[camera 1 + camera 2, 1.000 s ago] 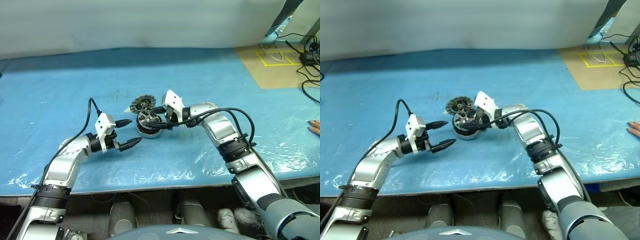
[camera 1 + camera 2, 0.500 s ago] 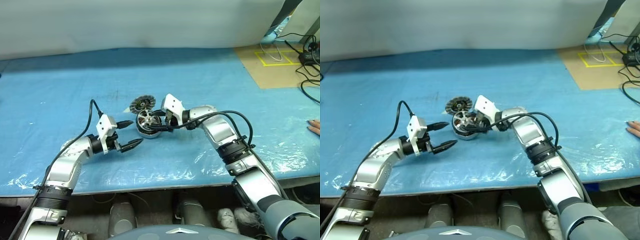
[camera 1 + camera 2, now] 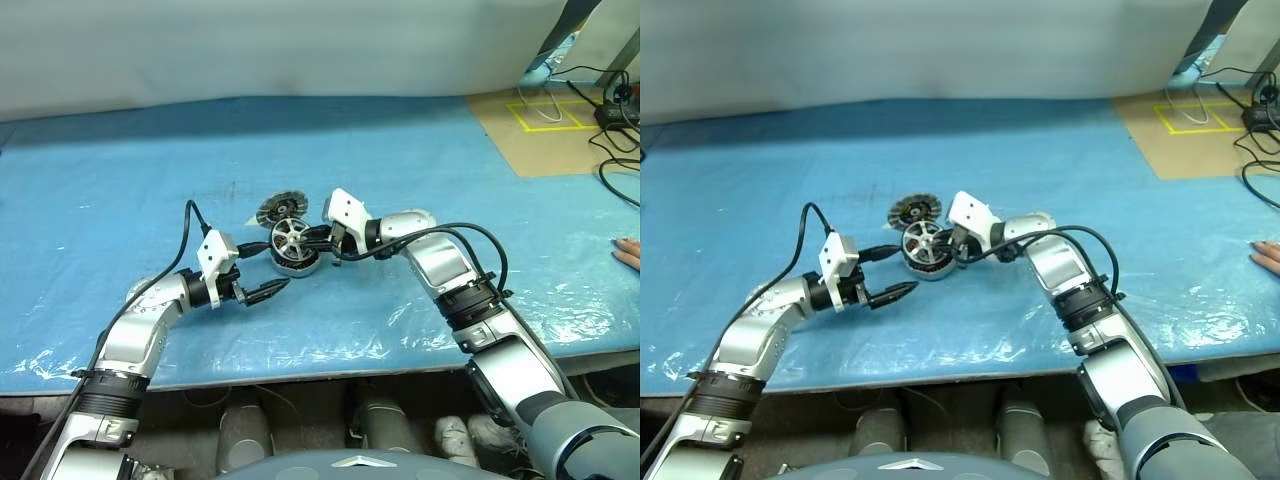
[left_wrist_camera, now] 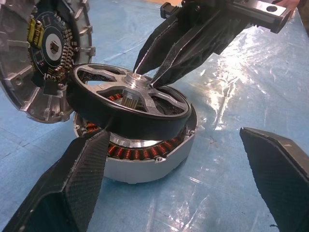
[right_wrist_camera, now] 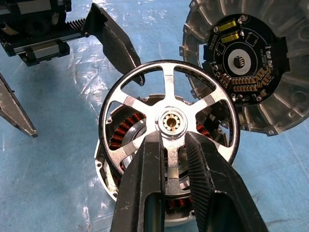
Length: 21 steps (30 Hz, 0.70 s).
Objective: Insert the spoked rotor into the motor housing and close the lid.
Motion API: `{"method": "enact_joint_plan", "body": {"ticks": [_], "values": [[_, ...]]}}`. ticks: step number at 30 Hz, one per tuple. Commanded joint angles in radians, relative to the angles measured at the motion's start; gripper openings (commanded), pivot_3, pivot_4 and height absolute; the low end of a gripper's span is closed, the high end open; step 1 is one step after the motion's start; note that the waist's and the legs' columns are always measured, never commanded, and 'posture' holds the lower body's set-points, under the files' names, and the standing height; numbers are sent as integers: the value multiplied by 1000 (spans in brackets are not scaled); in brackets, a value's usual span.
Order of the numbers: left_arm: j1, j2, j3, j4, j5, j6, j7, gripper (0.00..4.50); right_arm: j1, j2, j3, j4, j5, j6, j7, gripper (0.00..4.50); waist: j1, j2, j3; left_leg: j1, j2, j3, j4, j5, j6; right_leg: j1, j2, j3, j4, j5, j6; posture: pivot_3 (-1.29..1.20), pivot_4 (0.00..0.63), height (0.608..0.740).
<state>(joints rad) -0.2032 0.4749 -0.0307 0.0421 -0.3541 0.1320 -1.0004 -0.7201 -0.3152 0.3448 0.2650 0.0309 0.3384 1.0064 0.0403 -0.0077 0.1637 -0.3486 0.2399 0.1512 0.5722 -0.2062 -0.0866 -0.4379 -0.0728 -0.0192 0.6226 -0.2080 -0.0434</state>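
The spoked rotor [image 5: 169,121], a dark wheel with a shiny rim and silver spokes, lies tilted on top of the motor housing [image 4: 145,164]. The housing's copper windings show under it. My right gripper [image 5: 176,140] reaches in from the right and is shut on a spoke beside the hub. The lid [image 5: 241,63] stands swung open behind the housing, its ribbed inner face and circuit board showing. My left gripper [image 3: 278,265] is open just left of the housing, one finger [image 4: 63,193] close to the housing's side, holding nothing.
Blue plastic sheeting [image 3: 150,170] covers the table, whose front edge [image 3: 330,365] runs close to me. A cardboard patch with yellow tape [image 3: 545,120] and cables [image 3: 615,110] lie at the back right. A person's hand [image 3: 630,252] rests at the right edge.
My right gripper's fingers have closed together on the rotor's spoke, and the rotor now sits more steeply tilted over the housing. The left gripper has stayed open in place.
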Motion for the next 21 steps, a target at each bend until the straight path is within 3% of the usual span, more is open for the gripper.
{"method": "enact_joint_plan", "body": {"ticks": [1, 9, 12, 20, 21], "values": [[-2, 4, 9, -24, -10, -13, -5, 4500, 20, 2, -6, -16, 14, 12, 1, 744, 0, 0, 0, 0, 0, 0, 0, 0, 0, 0, 0, 0, 0, 0, 0, 0, 150, 740], [-3, 8, 11, -25, -11, -11, -8, 4500, 36, -12, -53, -66, 78, 44, 21, 744, 1, 0, 0, 0, 0, 0, 0, 0, 0, 0, 0, 0, 0, 0, 0, 0, 150, 740], [-6, 11, 12, -24, -13, -10, -12, 4500, 26, -31, -58, -87, 84, 57, 28, 19, 2, 0, 0, 0, 0, 0, 0, 0, 0, -1, 0, 0, 0, 0, 0, 0, 150, 740], [-11, 19, 17, -29, -22, 0, -19, 4500, -90, -58, -47, -130, 106, 113, 92, 19, 1, 0, 0, 0, 0, 0, 0, 0, 0, -1, 0, 0, 0, 0, 0, 0, 150, 740], [-11, 19, 16, -29, -22, 0, -19, 4500, -98, -64, -40, -127, 103, 109, 106, 549, 2, 0, 0, 0, 0, 0, 0, 0, 0, -1, 0, 0, 0, 0, 0, 0, 150, 740]]}}
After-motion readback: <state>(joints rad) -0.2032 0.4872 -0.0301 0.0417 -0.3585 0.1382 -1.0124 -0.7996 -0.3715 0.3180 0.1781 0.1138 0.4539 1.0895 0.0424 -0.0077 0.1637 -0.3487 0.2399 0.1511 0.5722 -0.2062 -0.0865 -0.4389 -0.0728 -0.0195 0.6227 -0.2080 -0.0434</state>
